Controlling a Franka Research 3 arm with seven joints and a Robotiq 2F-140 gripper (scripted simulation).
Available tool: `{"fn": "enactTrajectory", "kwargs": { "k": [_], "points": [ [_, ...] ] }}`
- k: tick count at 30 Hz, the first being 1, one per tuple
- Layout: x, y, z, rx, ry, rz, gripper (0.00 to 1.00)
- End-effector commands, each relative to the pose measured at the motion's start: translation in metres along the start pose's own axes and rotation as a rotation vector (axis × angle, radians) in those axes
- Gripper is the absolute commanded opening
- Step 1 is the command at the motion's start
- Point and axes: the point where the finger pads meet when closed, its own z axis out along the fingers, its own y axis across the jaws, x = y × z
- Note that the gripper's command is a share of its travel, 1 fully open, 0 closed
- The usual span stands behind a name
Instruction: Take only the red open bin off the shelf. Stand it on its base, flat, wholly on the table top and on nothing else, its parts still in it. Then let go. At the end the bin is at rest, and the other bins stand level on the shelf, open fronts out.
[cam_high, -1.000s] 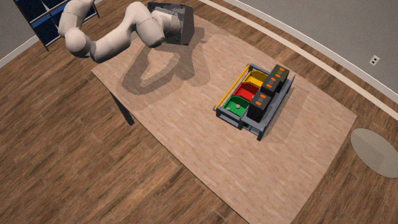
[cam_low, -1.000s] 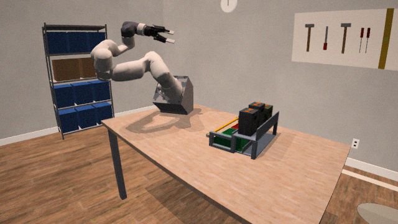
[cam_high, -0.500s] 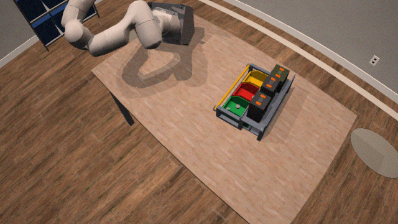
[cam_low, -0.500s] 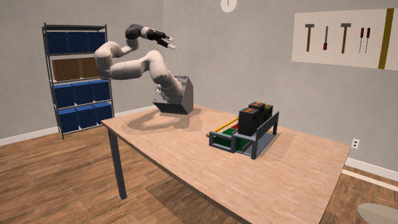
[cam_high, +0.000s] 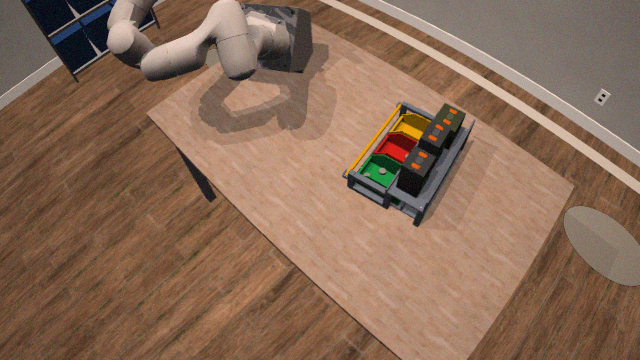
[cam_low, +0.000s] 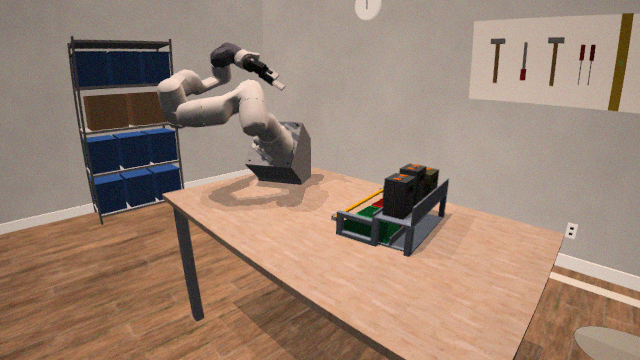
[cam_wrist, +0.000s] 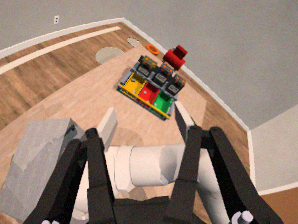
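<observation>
The red open bin sits on the grey shelf, between the yellow bin and the green bin. A yellow rail runs along the open fronts. Small parts show in the green bin; the red bin's contents are hard to make out. My gripper is open and empty, high above the robot's end of the table and far from the shelf. It is out of view in the top view.
Several black boxes with orange marks stand on the shelf's upper deck, behind the bins. The shelf stands on the wooden table. The robot's grey base is at the table's far end.
</observation>
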Motion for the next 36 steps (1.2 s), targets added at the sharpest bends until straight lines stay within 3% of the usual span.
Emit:
{"fn": "enactTrajectory", "kwargs": {
  "k": [1,4,8,36],
  "points": [
    [-0.006,0.0,0.001,-0.001,-0.021,0.03,0.57],
    [-0.01,-0.006,0.004,-0.005,-0.023,0.02,0.57],
    [-0.039,-0.029,0.019,-0.024,-0.082,0.065,0.57],
    [-0.034,-0.023,0.016,-0.024,-0.082,0.065,0.57]
  ]
}}
